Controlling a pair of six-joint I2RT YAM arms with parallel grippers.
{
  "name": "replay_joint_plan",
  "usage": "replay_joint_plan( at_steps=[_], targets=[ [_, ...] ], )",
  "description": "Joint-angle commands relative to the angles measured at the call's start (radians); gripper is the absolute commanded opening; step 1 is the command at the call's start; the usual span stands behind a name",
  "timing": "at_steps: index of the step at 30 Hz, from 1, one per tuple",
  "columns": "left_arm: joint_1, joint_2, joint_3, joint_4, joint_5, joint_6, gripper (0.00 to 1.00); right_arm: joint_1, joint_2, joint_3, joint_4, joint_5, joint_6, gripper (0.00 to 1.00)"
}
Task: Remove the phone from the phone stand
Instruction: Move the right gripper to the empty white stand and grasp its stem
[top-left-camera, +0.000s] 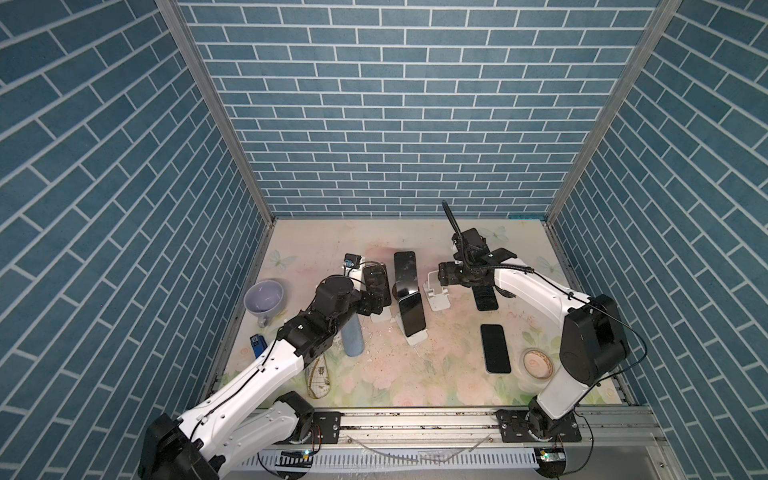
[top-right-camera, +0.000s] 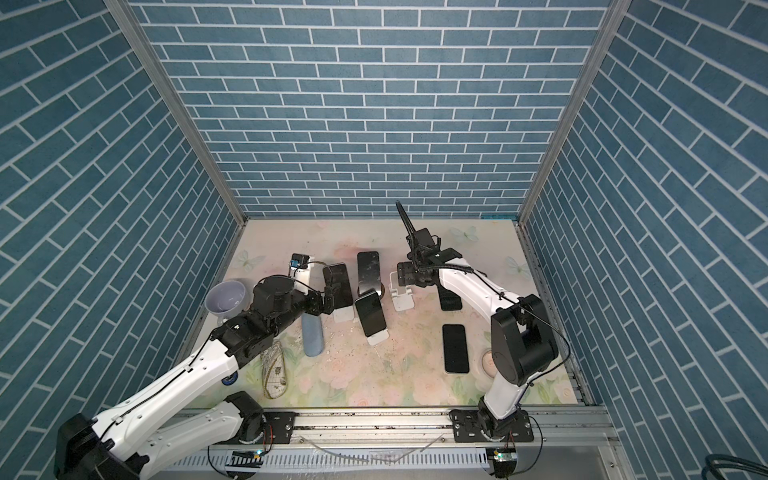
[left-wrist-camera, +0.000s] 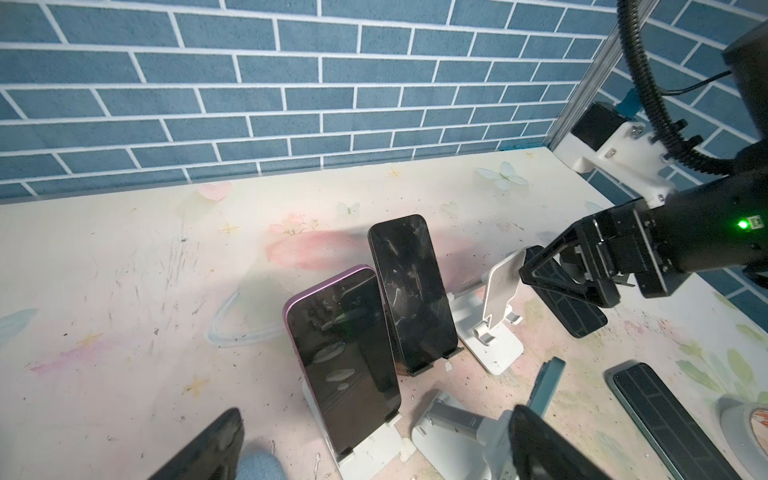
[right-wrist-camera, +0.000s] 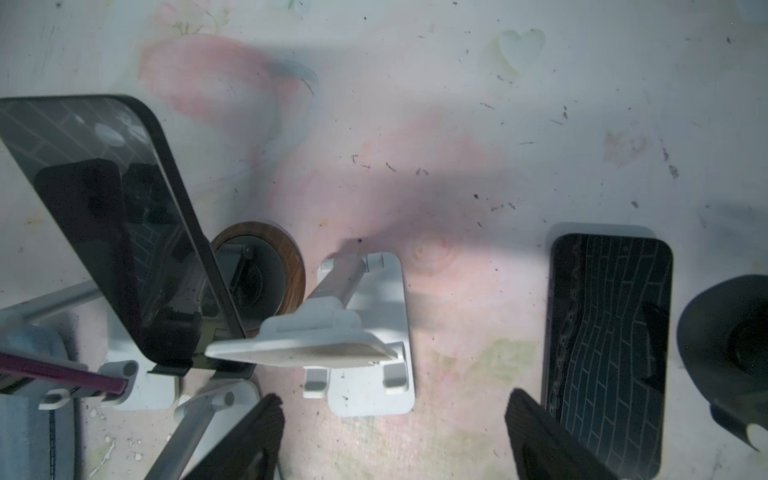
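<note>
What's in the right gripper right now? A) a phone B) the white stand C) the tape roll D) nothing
D: in the right wrist view the right gripper has its jaws apart with nothing clamped between them. The empty white stand and the flat phone both rest on the table below it.

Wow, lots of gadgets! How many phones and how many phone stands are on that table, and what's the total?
Phones: 5 (3 on stands, 2 lying flat)
Phone stands: 4 (1 empty)
Total: 9
</note>
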Motion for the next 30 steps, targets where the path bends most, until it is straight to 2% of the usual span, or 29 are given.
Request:
replay_joint_plan(
  at_steps=[1, 13, 19, 30],
  targets=[
    [-0.003, -0.016, 0.032, -0.027, -0.017, -0.007, 1.00, 0.010, 0.031, 0.068, 0.041, -0.028, -0.033, 0.86],
    [-0.004, -0.017, 0.036, -0.041, -0.016, -0.015, 1.00, 0.031, 0.099, 0.119, 0.082, -0.069, -0.056, 0.88],
    [-0.003, -0.022, 0.033, -0.046, -0.019, -0.015, 1.00, 0.047, 0.151, 0.156, 0.053, -0.035, -0.055, 0.87],
    [-0.003, -0.022, 0.028, -0.038, -0.019, -0.015, 1.00, 0.076, 0.213, 0.196, -0.009, 0.046, -0.045, 0.75]
  ],
)
